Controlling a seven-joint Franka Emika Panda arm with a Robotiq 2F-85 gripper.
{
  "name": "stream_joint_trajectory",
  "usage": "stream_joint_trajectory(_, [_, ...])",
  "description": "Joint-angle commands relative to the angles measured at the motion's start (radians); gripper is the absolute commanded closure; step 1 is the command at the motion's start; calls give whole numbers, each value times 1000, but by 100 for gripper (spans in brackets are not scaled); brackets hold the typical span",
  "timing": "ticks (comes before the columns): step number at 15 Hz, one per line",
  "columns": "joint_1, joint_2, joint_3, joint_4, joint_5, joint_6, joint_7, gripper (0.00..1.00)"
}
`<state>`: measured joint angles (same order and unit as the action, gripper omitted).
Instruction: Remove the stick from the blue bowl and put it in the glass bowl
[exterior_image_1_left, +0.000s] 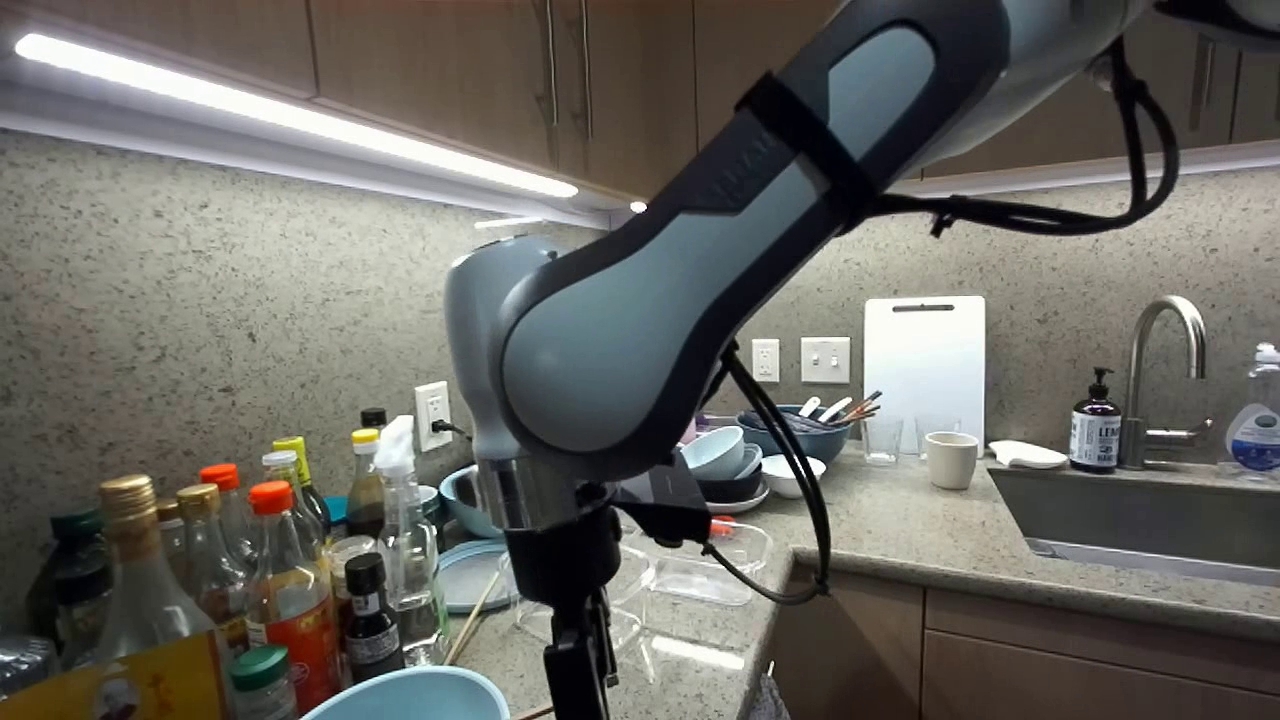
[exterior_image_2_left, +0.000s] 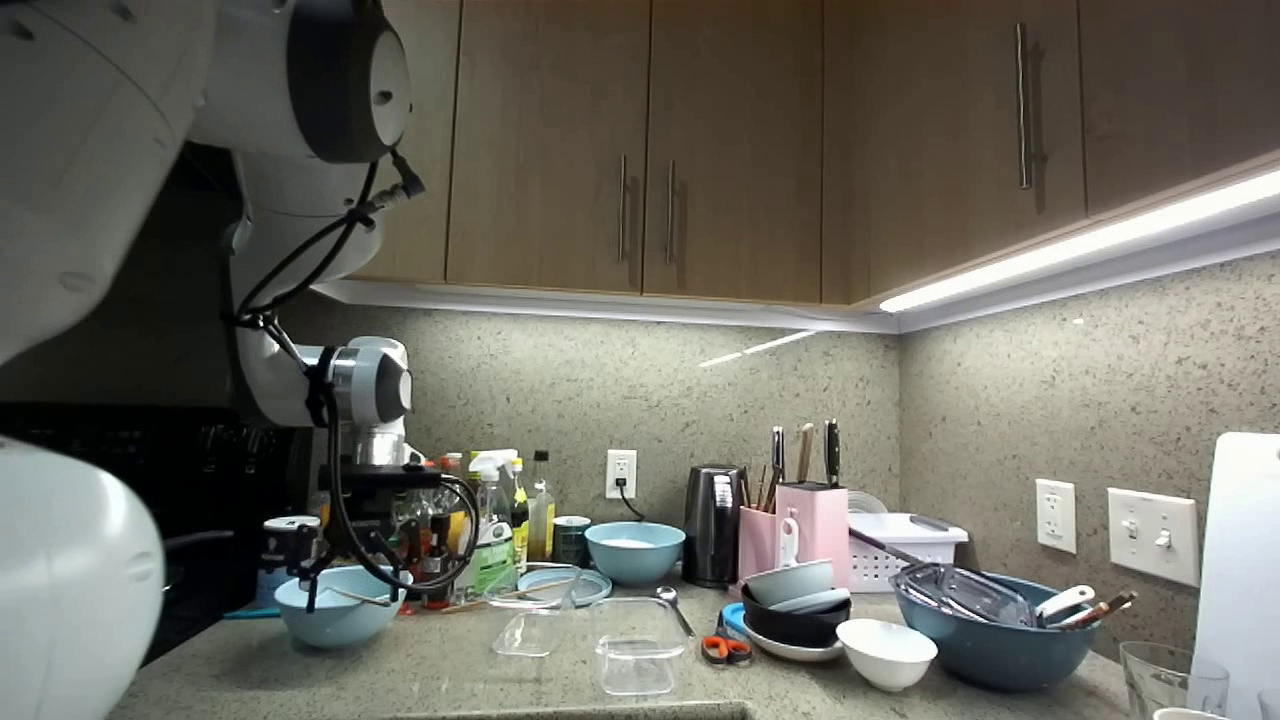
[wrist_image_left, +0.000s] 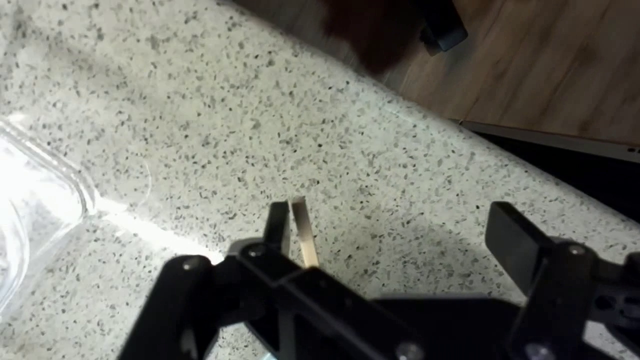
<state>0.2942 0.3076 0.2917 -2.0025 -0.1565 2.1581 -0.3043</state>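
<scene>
Grasping seems in hand: the claw (wrist_image_left: 395, 231) gapes wide, the stick (wrist_image_left: 305, 235), jutting from the blue bowl (exterior_image_2_left: 335, 630) near the table's edge (exterior_image_2_left: 190, 658), apparently between its fingers (wrist_image_left: 515, 245); closing, then lifting, should follow.

Bottles (exterior_image_1_left: 295, 610) crowd near the claw (wrist_image_left: 395, 231); a kettle (exterior_image_2_left: 712, 530), scissors (exterior_image_2_left: 725, 651) and a faucet (exterior_image_1_left: 1133, 405) sit well apart from it.

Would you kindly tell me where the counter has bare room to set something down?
Bare counter lies between the light blue bowl by the gripper and the clear containers, toward the counter's edge; another patch lies between the white bowl, beige cup and sink. It is crowded among the bottles and around the stacked bowls.
</scene>
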Motion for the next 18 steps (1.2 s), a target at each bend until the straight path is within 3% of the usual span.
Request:
stream_joint_trajectory(1, [33,39,-1,61,-107,2,-21,0])
stream_joint_trajectory(6, [60,55,1,110,-183,1,-26,0])
stream_joint_trajectory(14, [18,120,-13,142,-127,-25,-53,0])
stream_joint_trajectory(15, [13,128,-13,145,-123,-27,-58,25])
stream_joint_trajectory(16, [10,136,-13,148,-120,-30,-63,27])
stream_joint_trajectory(18, [6,150,-13,158,-119,-34,-64,41])
